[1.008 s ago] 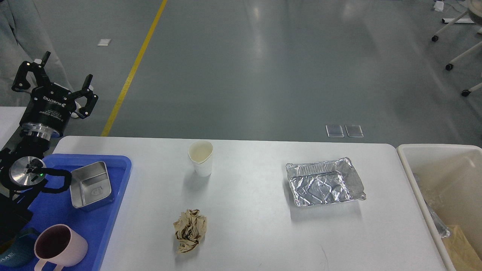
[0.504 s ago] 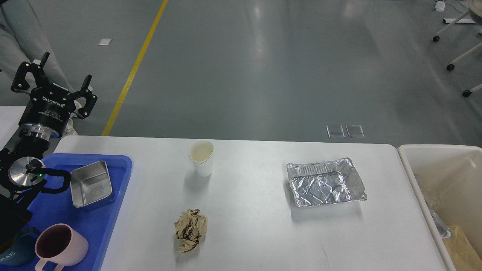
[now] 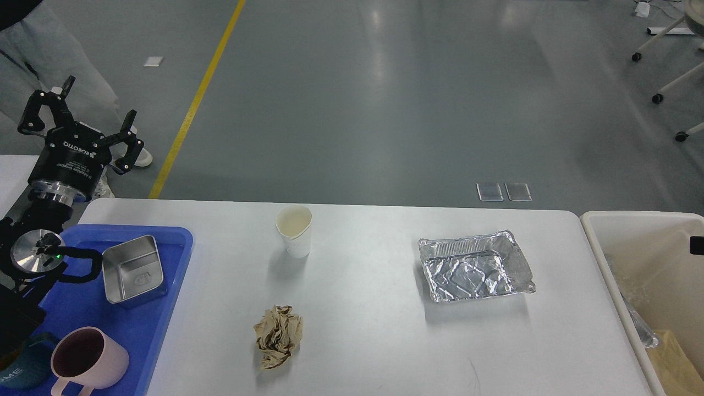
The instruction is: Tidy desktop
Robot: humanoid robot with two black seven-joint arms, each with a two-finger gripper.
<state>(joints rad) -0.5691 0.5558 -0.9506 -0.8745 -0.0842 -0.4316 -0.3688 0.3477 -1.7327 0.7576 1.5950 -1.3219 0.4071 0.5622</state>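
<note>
The white desktop [image 3: 374, 341] fills the lower half of the head view. On it stand a white paper cup [image 3: 294, 231], a crumpled brown paper ball [image 3: 279, 335] and a crinkled foil tray [image 3: 476, 267]. My left gripper [image 3: 99, 102] is open and empty, raised above the table's far left corner, behind the blue tray [image 3: 159, 319]. A small black part [image 3: 697, 245] shows at the right edge over the beige bin [image 3: 643, 220]. It is too little to tell whether it is my right gripper or how it stands.
The blue tray holds a square steel box [image 3: 133, 269], a pink mug [image 3: 88, 360] and a dark teal thing [image 3: 22, 369] at the corner. The bin holds clear and brown waste. A person's legs [image 3: 82, 82] stand behind my left arm.
A small black part has come into view at the right edge over the bin. The person's legs at the top left have shifted. My left gripper has hardly moved.
</note>
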